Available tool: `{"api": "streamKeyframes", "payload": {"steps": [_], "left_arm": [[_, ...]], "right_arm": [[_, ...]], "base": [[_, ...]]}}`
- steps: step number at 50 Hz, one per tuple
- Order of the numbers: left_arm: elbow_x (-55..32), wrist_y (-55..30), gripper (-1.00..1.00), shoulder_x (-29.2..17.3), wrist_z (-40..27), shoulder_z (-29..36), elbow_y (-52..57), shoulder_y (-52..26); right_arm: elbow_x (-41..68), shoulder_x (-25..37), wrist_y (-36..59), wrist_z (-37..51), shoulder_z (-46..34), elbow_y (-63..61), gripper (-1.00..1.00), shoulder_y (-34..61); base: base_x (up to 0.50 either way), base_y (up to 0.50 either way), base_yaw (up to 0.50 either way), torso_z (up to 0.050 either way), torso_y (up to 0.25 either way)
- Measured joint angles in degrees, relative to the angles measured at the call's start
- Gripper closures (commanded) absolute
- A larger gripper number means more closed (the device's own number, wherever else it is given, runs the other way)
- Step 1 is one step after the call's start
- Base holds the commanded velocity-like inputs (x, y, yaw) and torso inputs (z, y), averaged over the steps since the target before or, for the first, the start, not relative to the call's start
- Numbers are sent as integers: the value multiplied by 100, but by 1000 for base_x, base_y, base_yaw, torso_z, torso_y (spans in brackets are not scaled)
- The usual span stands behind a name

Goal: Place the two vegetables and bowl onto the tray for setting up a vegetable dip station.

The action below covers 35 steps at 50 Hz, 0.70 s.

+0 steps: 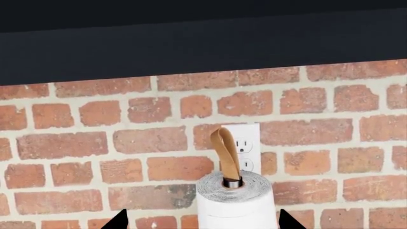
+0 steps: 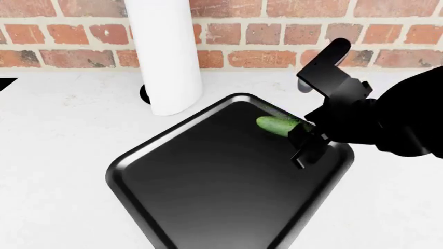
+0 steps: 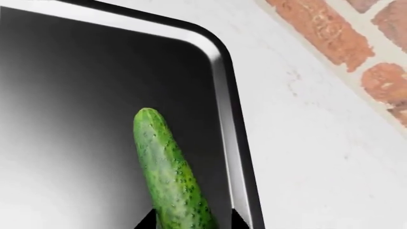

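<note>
The black tray (image 2: 207, 197) lies on the white counter in the middle of the head view. A bumpy green cucumber (image 2: 275, 124) is low over the tray's far right corner, just inside the rim. My right gripper (image 2: 303, 141) is shut on its near end. In the right wrist view the cucumber (image 3: 167, 171) runs out between the two fingertips of the right gripper (image 3: 194, 222), over the tray (image 3: 64, 95). My left gripper (image 1: 203, 222) is open, held high and facing the wall. The carrot and the bowl are out of view.
A tall white paper-towel roll (image 2: 166, 57) stands on the counter just behind the tray's far left corner; the same roll (image 1: 232, 202) is straight ahead of my left gripper. A brick wall (image 2: 277, 31) with a white outlet (image 1: 245, 145) backs the counter.
</note>
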Motion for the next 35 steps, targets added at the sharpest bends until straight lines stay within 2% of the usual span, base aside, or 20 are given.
{"api": "streamKeyframes", "payload": {"steps": [35], "left_arm": [[-12,21,-100,-14,-7,35,16,-15]], "right_arm": [[-73,180,-142,313,57,424,-100,282]], "base": [[0,0,0,0,0]]}}
